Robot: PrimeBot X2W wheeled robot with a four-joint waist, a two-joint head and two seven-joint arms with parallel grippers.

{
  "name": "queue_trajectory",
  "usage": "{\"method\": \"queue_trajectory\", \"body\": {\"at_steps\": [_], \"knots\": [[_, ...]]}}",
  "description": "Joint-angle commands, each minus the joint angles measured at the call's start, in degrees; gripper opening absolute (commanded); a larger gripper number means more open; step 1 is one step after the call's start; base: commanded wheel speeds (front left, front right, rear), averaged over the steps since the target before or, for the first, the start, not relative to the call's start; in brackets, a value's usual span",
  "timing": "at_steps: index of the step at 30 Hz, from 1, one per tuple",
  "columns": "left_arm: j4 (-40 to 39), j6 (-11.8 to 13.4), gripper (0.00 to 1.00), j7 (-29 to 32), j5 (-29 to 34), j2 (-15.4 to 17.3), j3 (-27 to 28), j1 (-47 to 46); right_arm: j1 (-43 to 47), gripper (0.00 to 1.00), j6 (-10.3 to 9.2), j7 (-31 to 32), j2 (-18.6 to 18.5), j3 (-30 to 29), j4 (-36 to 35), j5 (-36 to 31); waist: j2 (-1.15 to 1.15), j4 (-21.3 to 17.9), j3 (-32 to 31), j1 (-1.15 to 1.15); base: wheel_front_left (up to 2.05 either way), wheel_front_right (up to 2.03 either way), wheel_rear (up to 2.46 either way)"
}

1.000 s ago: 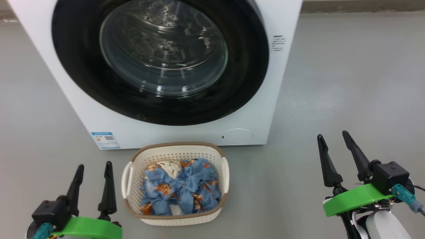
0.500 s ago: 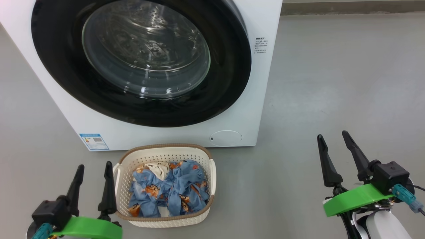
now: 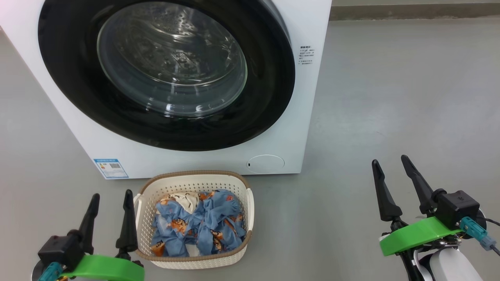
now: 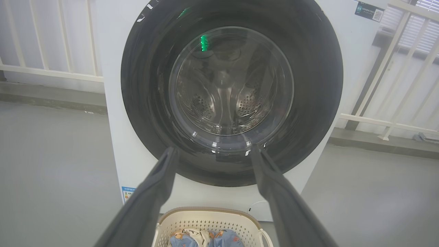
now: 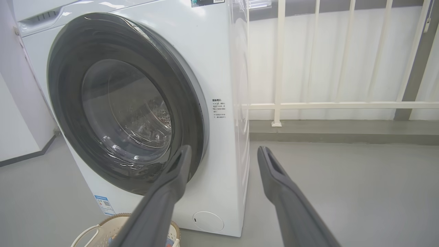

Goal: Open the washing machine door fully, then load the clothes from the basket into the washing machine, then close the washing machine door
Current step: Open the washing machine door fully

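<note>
On smooth grey floor (image 3: 390, 97), white boxy washing machine (image 3: 304, 97). Washing machine door (image 3: 70, 97) round, glossy black, domed clear glass centre, shut flush; perforated steel drum behind. Just before it, basket (image 3: 195, 174): cream perforated plastic, brown rim, holding crumpled blue clothes (image 3: 199, 228), orange figures, one cream patch. Left gripper (image 3: 111, 194) beside basket, right gripper (image 3: 390, 159) well apart; both jaws wide, empty.

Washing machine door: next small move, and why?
Probably raise the right gripper toward the right edge of the washing machine door. The door looks shut, the clothes lie in the basket, and this gripper and the left gripper hang open, empty and low, apart from it; the right wrist view faces that edge. Which side opens I cannot tell.
</note>
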Motion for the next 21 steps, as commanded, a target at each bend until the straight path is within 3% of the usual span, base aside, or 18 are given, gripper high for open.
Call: {"method": "queue_trajectory", "body": {"at_steps": [1, 21], "knots": [[-1.0, -0.2, 1.0, -0.6, 0.2, 1.2, 1.6, -2.2, -2.7, 1.0, 0.32, -0.7, -0.8, 1.7, -1.1, 0.3, 0.0, 0.0, 0.0, 0.0, 0.0, 0.0, 0.0], [-1.0, -0.3, 1.0, -0.6, 0.5, 1.0, 1.6, -2.1, -2.6, 1.0, 0.32, -0.7, -0.9, 1.5, -0.7, 0.6, 0.0, 0.1, -0.1, 0.0, 0.0, 0.0, 0.0]]}}
